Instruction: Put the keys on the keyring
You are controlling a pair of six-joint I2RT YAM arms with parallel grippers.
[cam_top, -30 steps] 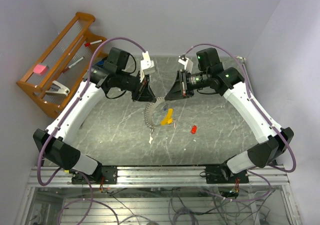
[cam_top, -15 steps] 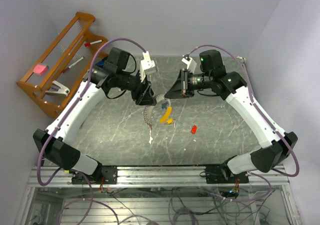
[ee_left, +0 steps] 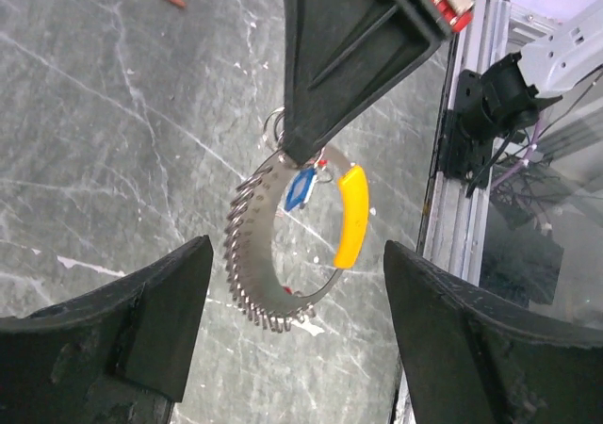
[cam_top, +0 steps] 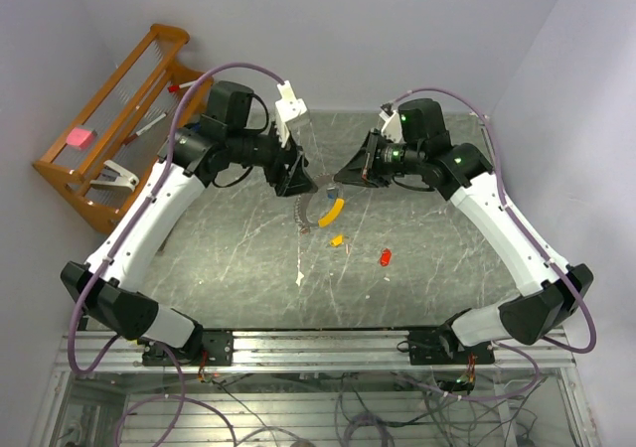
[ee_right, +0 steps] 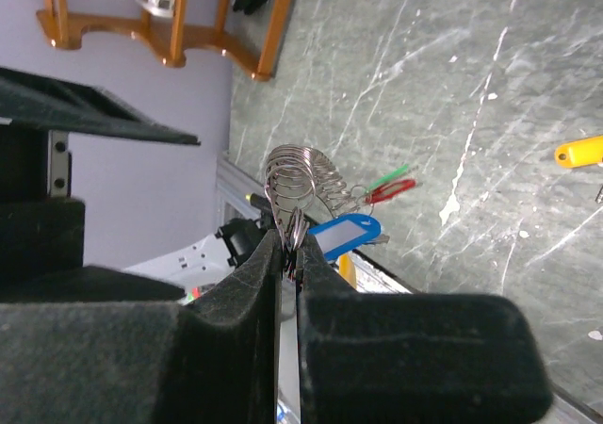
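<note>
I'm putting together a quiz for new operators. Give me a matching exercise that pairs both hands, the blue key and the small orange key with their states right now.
Things:
1. left hand
2. right hand
3. blue key
4. orange key

States:
A. lying loose on the table
B. hanging on the keyring
C. open, holding nothing
D. shut on the keyring

Pairs: 1-C, 2-D, 3-B, 4-A
</note>
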